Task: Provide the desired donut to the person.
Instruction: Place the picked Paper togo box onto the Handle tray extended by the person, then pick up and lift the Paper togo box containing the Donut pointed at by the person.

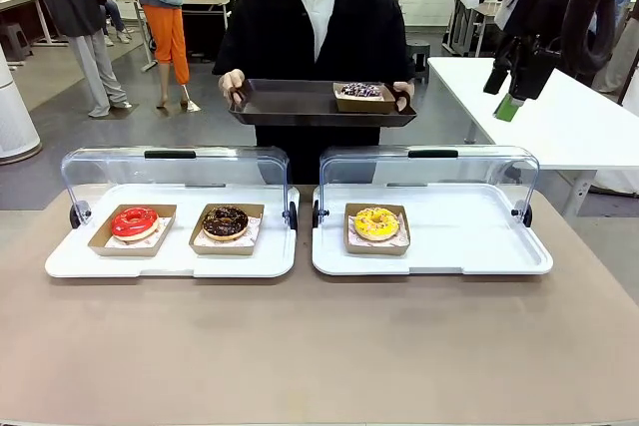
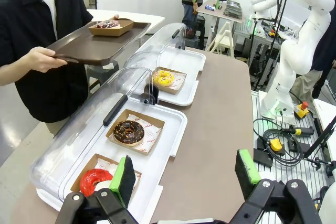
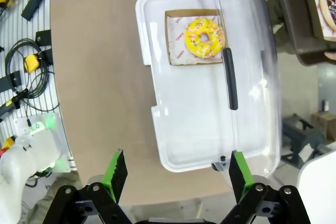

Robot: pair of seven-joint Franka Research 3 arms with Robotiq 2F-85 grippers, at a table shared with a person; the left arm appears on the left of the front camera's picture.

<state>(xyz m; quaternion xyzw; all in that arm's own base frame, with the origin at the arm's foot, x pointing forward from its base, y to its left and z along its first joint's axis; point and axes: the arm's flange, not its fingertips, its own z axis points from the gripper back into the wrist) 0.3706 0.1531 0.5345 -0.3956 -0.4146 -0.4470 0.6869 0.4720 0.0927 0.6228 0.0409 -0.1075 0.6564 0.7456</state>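
Sprinkled donut (image 1: pixel 361 91) boxed on person's (image 1: pixel 318 37) tray (image 1: pixel 290 97), far side — we'd call it light, squashable (icing smears), so grip box (image 1: pixel 364 105) walls; both jaws apart.

Bright, even indoor light, with soft, faint shadows beneath the trays (image 1: pixel 449 258); glare streaks the clear lids (image 2: pixel 79 124), and white surfaces wash out; wrist views show wide-angle stretching at the edges, the front view slight softness in the background
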